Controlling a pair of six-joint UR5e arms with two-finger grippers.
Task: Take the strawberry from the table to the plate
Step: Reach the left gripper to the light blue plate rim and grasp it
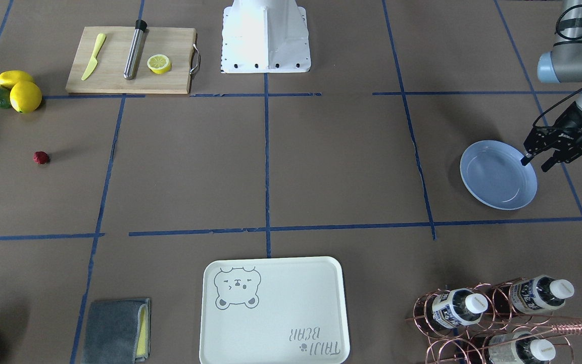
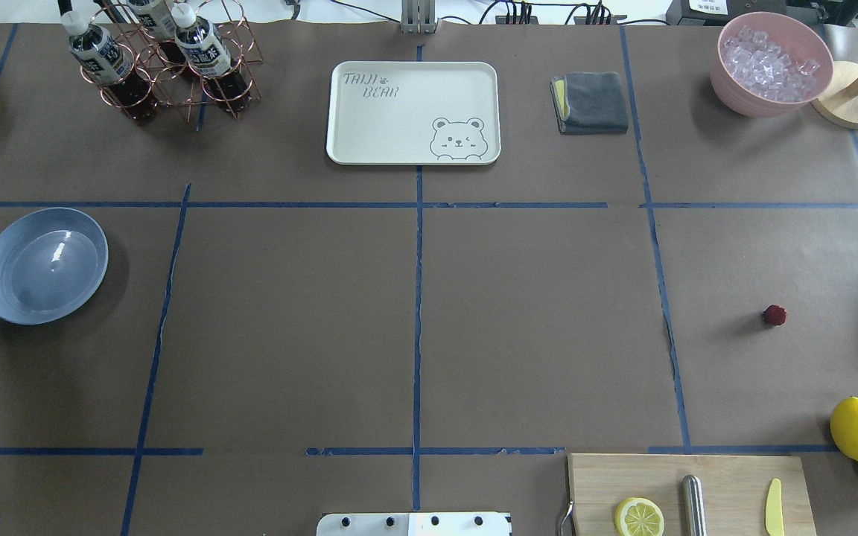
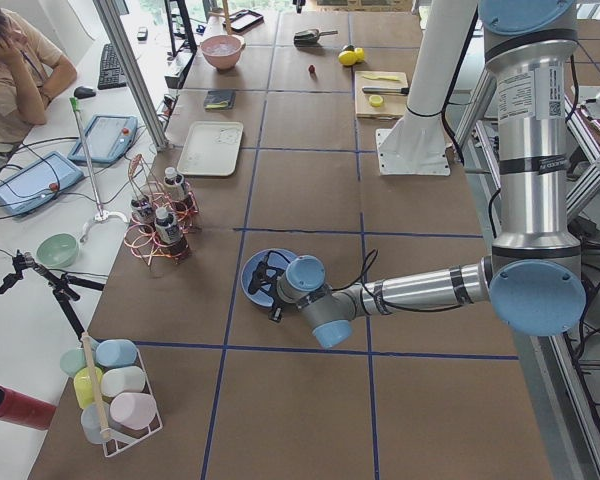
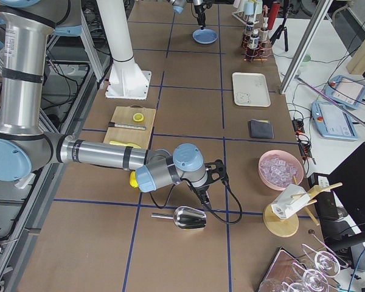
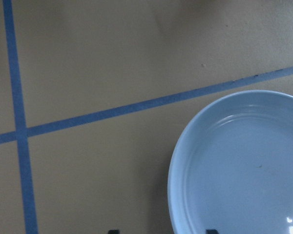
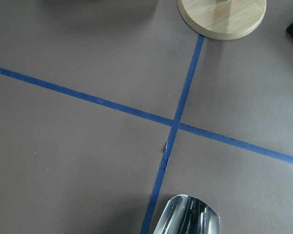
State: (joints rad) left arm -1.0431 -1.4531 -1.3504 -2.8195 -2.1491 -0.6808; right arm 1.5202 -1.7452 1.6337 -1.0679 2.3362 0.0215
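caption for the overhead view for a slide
Strawberry lies on the table far right; the empty plate sits far left.

White side desk (image 3: 10,330), tablets (image 3: 105,138), seated person (image 3: 15,70).

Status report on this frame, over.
Left claw open at plate rim, empty. Right claw open. Strawberry on table, untouched. Lemons nearby, apart.

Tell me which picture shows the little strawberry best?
The front-facing view: the strawberry sits alone on the brown table, sharp and unblocked. The overhead view shows it about as clearly. The left side view shows only a far red speck. Neither the right side view nor the wrist cameras show it.
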